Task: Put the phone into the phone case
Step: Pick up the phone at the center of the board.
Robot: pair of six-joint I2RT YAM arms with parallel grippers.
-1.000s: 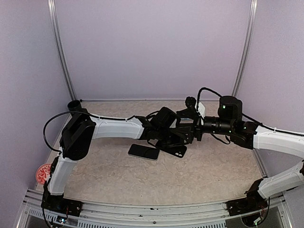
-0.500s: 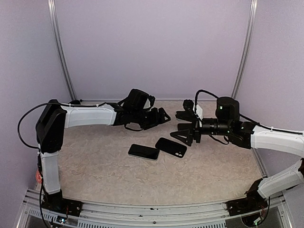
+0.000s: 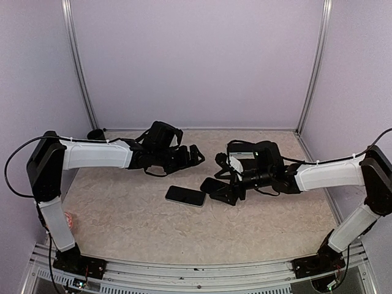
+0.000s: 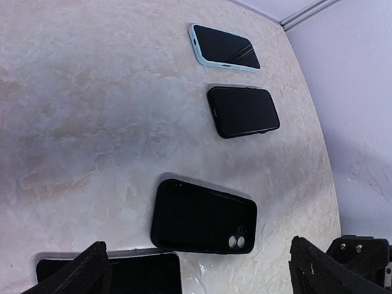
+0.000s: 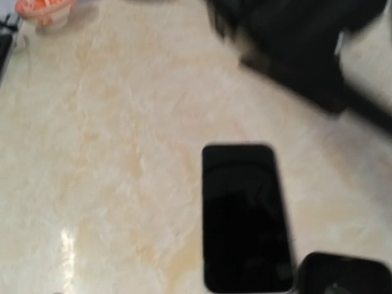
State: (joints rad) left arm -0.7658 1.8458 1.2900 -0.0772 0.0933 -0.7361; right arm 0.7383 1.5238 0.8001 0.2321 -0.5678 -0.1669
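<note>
Hovering left gripper (image 3: pixel 193 155): jaws spread wide, holding nothing
right gripper (image 3: pixel 224 179): jaws apart, hovering above the phone case (image 3: pixel 213 185), not touching it
phone case: flat on table (image 3: pixel 122 220), ahead of left jaws, partly under right jaws
phone (image 3: pixel 185 195): lying flat just beside case, outside both jaws, screen up

We see our two white smooth-shelled arms (image 3: pixel 92 154) joined by bulky black joint housings (image 3: pixel 43 168), thin black cables (image 3: pixel 7 174) looping alongside, and black two-finger end effectors (image 3: pixel 195 155) at the tips
</note>
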